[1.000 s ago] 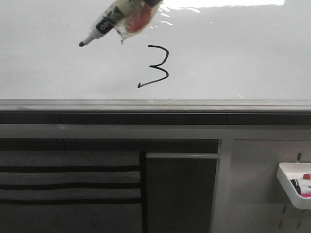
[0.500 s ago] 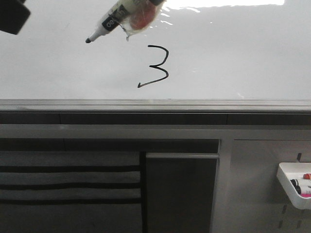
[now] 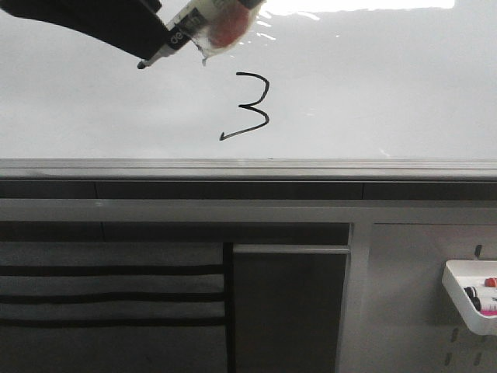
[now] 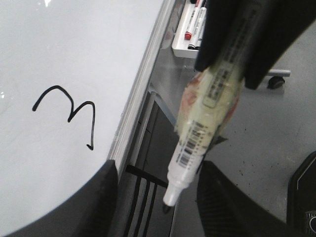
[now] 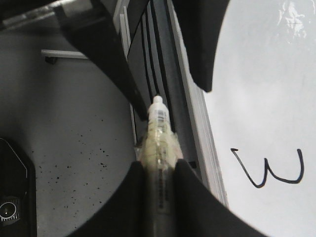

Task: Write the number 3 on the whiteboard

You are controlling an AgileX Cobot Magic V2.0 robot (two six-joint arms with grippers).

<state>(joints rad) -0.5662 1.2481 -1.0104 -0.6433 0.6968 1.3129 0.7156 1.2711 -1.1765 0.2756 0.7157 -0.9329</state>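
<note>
Marker tray (image 3: 470,298): lower right of front view, holds spare pens, untouched.
Grey rail (image 3: 248,167): spans mid frame, under board.
Whiteboard (image 3: 373,85): fills upper frame.
Number 3 (image 3: 247,106): complete, upper centre, tail to lower left.
Marker (image 3: 194,27): top edge, tip off board.
Right tool (image 5: 159,170): pinching marker.
Left tool (image 4: 157,193): spread, newly entered upper left, closing around marker tip (image 4: 169,199).
Reading: writing done; handover or capping likely.
</note>
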